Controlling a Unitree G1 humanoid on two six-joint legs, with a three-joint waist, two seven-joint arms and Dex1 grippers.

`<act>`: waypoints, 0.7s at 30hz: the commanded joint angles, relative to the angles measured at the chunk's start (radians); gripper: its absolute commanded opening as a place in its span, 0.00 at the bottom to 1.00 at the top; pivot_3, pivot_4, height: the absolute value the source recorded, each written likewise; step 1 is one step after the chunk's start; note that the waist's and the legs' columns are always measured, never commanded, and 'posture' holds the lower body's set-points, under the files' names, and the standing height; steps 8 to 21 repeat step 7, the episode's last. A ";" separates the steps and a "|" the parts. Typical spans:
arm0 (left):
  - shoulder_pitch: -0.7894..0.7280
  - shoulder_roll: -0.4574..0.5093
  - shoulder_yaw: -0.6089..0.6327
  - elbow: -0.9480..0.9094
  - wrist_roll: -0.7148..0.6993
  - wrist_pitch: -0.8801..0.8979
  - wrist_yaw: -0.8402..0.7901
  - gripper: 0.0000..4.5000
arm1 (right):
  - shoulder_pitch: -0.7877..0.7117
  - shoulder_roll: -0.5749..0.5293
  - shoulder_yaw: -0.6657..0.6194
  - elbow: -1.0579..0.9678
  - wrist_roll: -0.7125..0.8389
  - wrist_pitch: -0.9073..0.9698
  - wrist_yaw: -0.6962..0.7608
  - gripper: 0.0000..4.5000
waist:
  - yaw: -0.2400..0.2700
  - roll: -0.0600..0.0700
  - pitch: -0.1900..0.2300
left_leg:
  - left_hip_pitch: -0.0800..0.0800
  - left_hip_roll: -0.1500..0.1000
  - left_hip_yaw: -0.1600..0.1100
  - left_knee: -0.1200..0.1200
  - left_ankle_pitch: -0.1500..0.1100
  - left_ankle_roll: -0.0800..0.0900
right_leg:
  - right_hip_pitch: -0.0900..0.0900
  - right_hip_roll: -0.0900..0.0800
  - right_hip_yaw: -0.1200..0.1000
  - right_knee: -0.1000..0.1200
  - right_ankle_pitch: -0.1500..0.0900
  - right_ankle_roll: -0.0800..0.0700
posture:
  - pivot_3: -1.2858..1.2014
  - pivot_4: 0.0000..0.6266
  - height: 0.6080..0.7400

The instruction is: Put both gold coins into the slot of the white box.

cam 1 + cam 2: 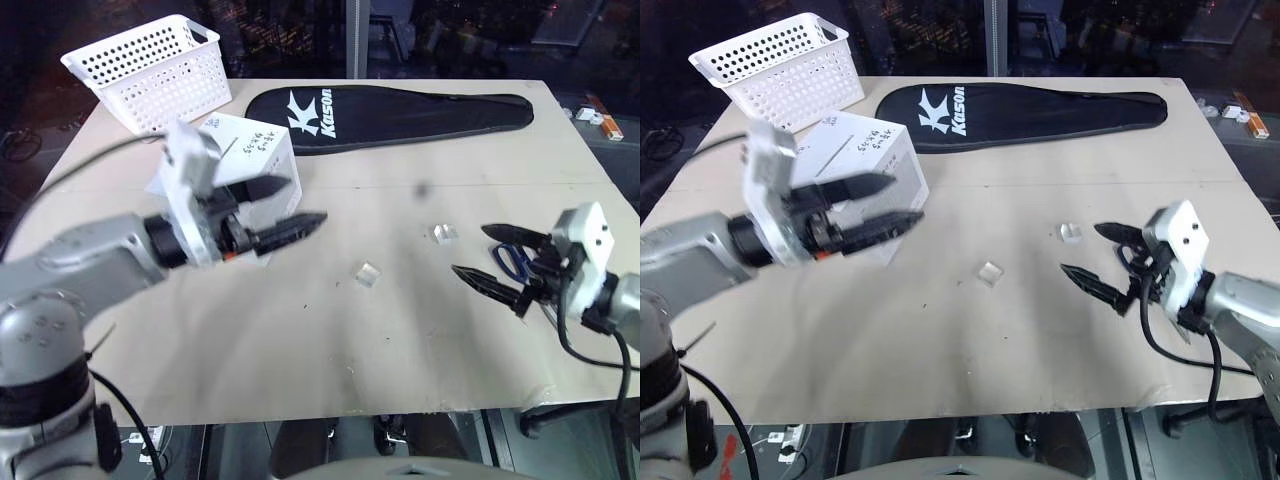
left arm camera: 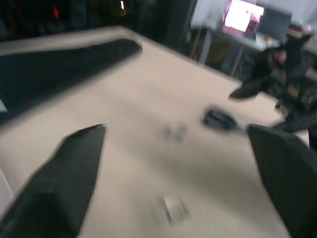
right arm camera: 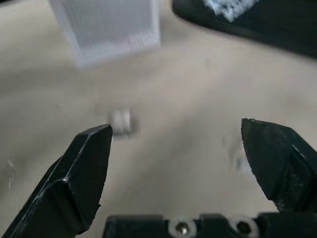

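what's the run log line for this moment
left gripper: open, empty, by white box | right gripper: open, empty, over table | gold coins: none seen

White box (image 1: pixel 865 150) upright on table's far left, handwriting on top

A beige table (image 1: pixel 330 340) stands in a dark room with a lit screen (image 2: pixel 243 15) beyond.

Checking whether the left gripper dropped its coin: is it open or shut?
Open. The left gripper's two black fingers stand well apart beside the white box, with nothing between them.
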 commanded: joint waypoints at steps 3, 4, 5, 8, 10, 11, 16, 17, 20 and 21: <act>0.253 0.017 0.014 -0.064 0.174 -0.164 -0.151 0.99 | 0.238 0.034 -0.158 -0.086 -0.073 -0.089 0.048 1.00 | 0.006 0.000 -0.001 | 0.000 0.000 -0.001 0.000 0.000 0.000 | 0.001 0.000 0.000 0.000 0.000 0.000 | 0.52 0.24 0.99; 0.279 0.010 0.019 -0.063 0.182 -0.177 -0.157 0.99 | 0.276 0.043 -0.180 -0.086 -0.078 -0.103 0.062 1.00 | 0.007 0.001 -0.001 | 0.000 0.000 -0.001 0.000 0.000 0.000 | 0.000 0.000 -0.001 0.000 0.000 0.000 | 0.52 0.24 0.99; 0.328 0.009 0.016 -0.059 0.219 -0.210 -0.187 0.99 | 0.322 0.057 -0.204 -0.086 -0.089 -0.123 0.079 1.00 | 0.010 0.001 -0.001 | -0.001 0.000 -0.001 0.000 -0.001 0.001 | 0.000 0.000 -0.001 0.000 0.000 0.000 | 0.52 0.24 0.99; 0.388 0.007 0.010 -0.046 0.248 -0.234 -0.218 0.99 | 0.375 0.074 -0.231 -0.078 -0.101 -0.151 0.106 1.00 | 0.011 0.002 -0.002 | 0.000 0.000 -0.002 0.000 -0.003 0.003 | 0.000 0.000 -0.001 -0.001 0.000 0.000 | 0.52 0.24 0.99; 0.388 0.007 0.010 -0.046 0.248 -0.234 -0.218 0.99 | 0.375 0.074 -0.231 -0.078 -0.101 -0.151 0.106 1.00 | 0.011 0.002 -0.002 | 0.000 0.000 -0.002 0.000 -0.003 0.003 | 0.000 0.000 -0.001 -0.001 0.000 0.000 | 0.52 0.24 0.99; 0.388 0.007 0.010 -0.046 0.248 -0.234 -0.218 0.99 | 0.375 0.074 -0.231 -0.078 -0.101 -0.151 0.106 1.00 | 0.011 0.002 -0.002 | 0.000 0.000 -0.002 0.000 -0.003 0.003 | 0.000 0.000 -0.001 -0.001 0.000 0.000 | 0.52 0.24 0.99; 0.388 0.007 0.010 -0.046 0.248 -0.234 -0.218 0.99 | 0.375 0.074 -0.231 -0.078 -0.101 -0.151 0.106 1.00 | 0.011 0.002 -0.002 | 0.000 0.000 -0.002 0.000 -0.003 0.003 | 0.000 0.000 -0.001 -0.001 0.000 0.000 | 0.52 0.24 0.99; 0.388 0.007 0.010 -0.046 0.248 -0.234 -0.218 0.99 | 0.375 0.074 -0.231 -0.078 -0.101 -0.151 0.106 1.00 | 0.011 0.002 -0.002 | 0.000 0.000 -0.002 0.000 -0.003 0.003 | 0.000 0.000 -0.001 -0.001 0.000 0.000 | 0.52 0.24 0.99; 0.388 0.007 0.010 -0.046 0.248 -0.234 -0.218 0.99 | 0.375 0.074 -0.231 -0.078 -0.101 -0.151 0.106 1.00 | 0.011 0.002 -0.002 | 0.000 0.000 -0.002 0.000 -0.003 0.003 | 0.000 0.000 -0.001 -0.001 0.000 0.000 | 0.52 0.24 0.99; 0.388 0.007 0.010 -0.046 0.248 -0.234 -0.218 0.99 | 0.375 0.074 -0.231 -0.078 -0.101 -0.151 0.106 1.00 | 0.011 0.002 -0.002 | 0.000 0.000 -0.002 0.000 -0.003 0.003 | 0.000 0.000 -0.001 -0.001 0.000 0.000 | 0.52 0.24 0.99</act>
